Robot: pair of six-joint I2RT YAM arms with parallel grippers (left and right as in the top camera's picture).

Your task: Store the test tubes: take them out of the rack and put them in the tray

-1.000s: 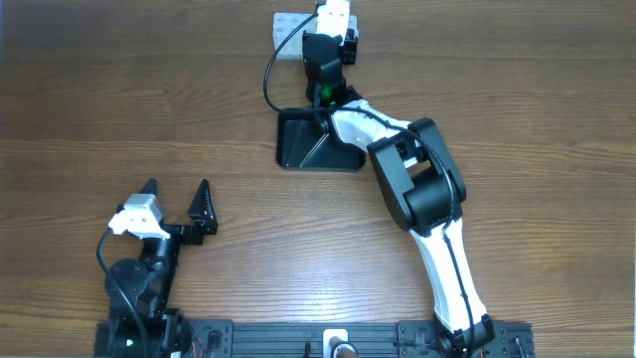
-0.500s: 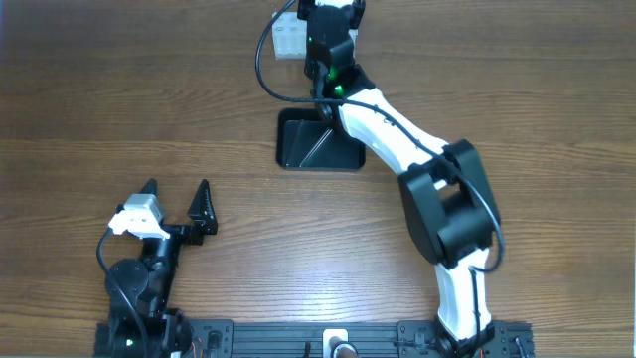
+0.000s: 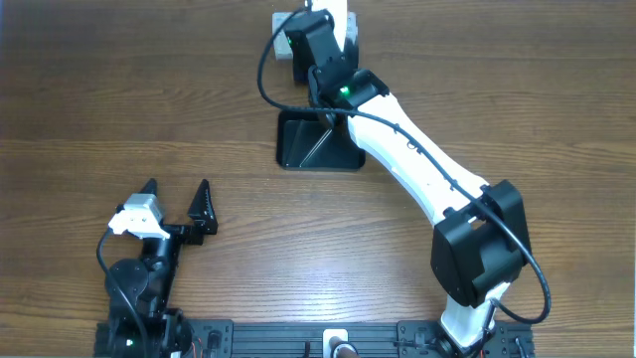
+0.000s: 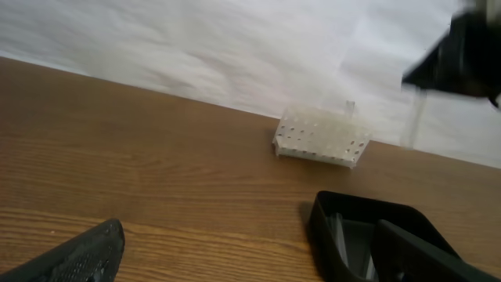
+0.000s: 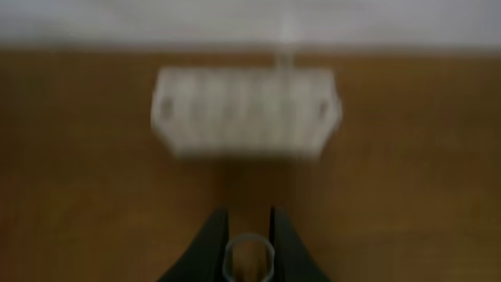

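Top view takes in the broad brown wooden bench (image 3: 99, 80), and the white-and-black right arm (image 3: 417, 169) stretches right across it to the far edge. Just short of that edge sits the black rectangular plastic tray (image 3: 303, 149). Pale slanted streaks lie on its floor; they could be tubes, but I cannot tell for sure. Beyond the tray, apart from it, stands the small white perforated test tube rack (image 4: 321, 137). From where the left wrist looks, the right hand (image 5: 248, 227) hangs above and to one side of the rack, not over the tray. It is clenched on a clear glass test tube (image 5: 249, 238), which shows end-on as a ring between the two black fingers and slants down, clear of the rack. The left hand (image 3: 177, 187) rests near its own base with its fingers spread wide, gripping nothing, well away from all this. One more thin clear tube (image 4: 350, 107) stands upright in a hole at the rack's far corner. I would say the step in hand is the carry from rack to tray. The next move calls for bringing the tube back over the tray, lowering it close and tipping it to lie flat, then letting go gently so that it does not bounce out.
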